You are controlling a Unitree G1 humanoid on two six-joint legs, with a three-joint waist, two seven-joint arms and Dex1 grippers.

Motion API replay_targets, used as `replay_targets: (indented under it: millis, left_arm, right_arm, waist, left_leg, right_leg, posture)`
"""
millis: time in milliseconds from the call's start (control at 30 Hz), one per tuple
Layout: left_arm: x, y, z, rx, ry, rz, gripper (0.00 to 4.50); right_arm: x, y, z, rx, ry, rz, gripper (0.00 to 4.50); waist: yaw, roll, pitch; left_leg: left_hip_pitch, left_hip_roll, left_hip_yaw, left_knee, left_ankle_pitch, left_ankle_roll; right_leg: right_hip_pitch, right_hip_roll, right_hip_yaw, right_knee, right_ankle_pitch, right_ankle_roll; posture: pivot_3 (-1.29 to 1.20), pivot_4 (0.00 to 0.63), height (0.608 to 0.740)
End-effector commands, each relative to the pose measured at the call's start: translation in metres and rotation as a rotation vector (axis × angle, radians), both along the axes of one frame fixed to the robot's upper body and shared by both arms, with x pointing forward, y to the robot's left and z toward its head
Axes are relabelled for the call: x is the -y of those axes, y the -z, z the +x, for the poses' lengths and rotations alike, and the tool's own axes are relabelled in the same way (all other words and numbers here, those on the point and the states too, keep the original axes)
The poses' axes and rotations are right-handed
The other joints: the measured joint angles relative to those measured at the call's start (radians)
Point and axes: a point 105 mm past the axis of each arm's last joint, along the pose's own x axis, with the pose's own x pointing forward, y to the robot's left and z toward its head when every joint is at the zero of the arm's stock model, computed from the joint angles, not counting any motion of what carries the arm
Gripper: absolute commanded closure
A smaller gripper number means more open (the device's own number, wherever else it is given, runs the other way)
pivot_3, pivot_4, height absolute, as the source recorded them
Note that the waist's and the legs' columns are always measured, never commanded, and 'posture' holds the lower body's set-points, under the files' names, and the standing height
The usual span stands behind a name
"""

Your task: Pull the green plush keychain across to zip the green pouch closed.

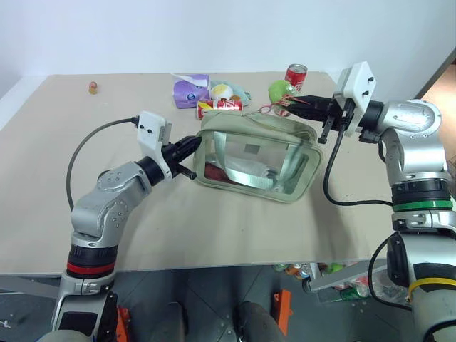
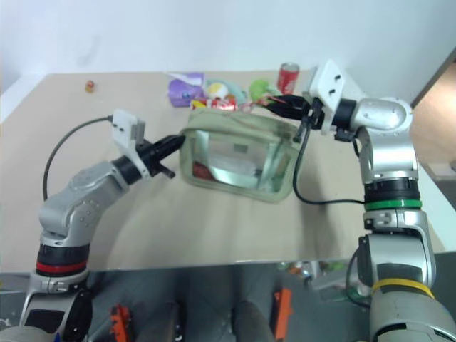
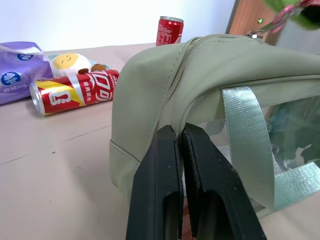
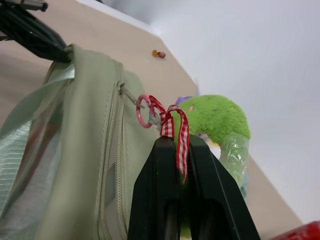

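Your right gripper (image 4: 178, 150) is clamped on the red checked ribbon of the green plush keychain (image 4: 215, 117), which hangs just past its fingertips at the pouch's far right corner. Your left gripper (image 3: 178, 137) is pinched shut on the left end seam of the green pouch (image 1: 256, 153), which sits mid-table.

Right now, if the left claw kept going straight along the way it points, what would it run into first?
The green pouch: the left claw is shut on fabric at the pouch's end, so going on would press straight into that wall. Nothing else lies between them.
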Motion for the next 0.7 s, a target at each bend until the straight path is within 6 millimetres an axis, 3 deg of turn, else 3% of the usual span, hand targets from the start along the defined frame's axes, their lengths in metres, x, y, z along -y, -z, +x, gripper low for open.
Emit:
replay_targets:
  millis: [33,267,400,567,700]
  left_arm:
    - [-0.012,-0.019,-0.001,0.102,-0.074,-0.002,4.50]
    - [-0.024,-0.017,-0.002,0.153,-0.142,0.022,4.50]
    - [-0.036,-0.017,-0.003,0.181,-0.195,0.013,4.50]
    - [-0.045,-0.020,-0.004,0.228,-0.249,0.006,4.50]
    - [-0.045,-0.009,-0.003,0.216,-0.280,-0.003,4.50]
  right_arm:
    - [0.031,-0.022,-0.006,0.087,0.110,0.053,4.46]
    - [0.080,-0.023,-0.009,0.117,0.321,0.115,4.46]
    - [0.107,-0.013,-0.012,0.110,0.479,0.209,4.46]
    - [0.117,0.027,-0.013,0.047,0.680,0.337,4.46]
    - [0.102,0.094,-0.008,-0.103,0.819,0.382,4.46]
  waist:
    - [0.001,0.000,0.000]
    - [0.002,0.000,0.000]
    - [0.001,0.000,0.000]
    - [0.000,0.000,0.000]
    - [0.000,-0.001,-0.001]
  left_leg:
    - [0.000,0.000,0.000,0.000,0.000,0.000]
    - [-0.001,-0.004,0.001,0.000,0.000,0.000]
    - [-0.001,-0.004,0.000,0.000,0.000,0.000]
    - [0.000,-0.004,0.000,0.000,0.000,0.000]
    - [0.000,-0.004,0.000,-0.001,0.001,0.000]
  right_leg:
    - [0.000,0.000,0.000,0.000,0.000,0.000]
    - [0.000,-0.005,0.000,0.000,-0.002,0.003]
    - [0.000,-0.005,0.000,0.000,-0.002,0.003]
    - [0.001,-0.005,0.001,0.000,-0.003,0.005]
    - [0.001,-0.005,0.001,0.000,-0.002,0.006]
  posture:
    - [0.00,0.150,0.740]
    - [0.00,0.150,0.740]
    - [0.00,0.150,0.740]
    - [0.00,0.150,0.740]
    - [0.00,0.150,0.740]
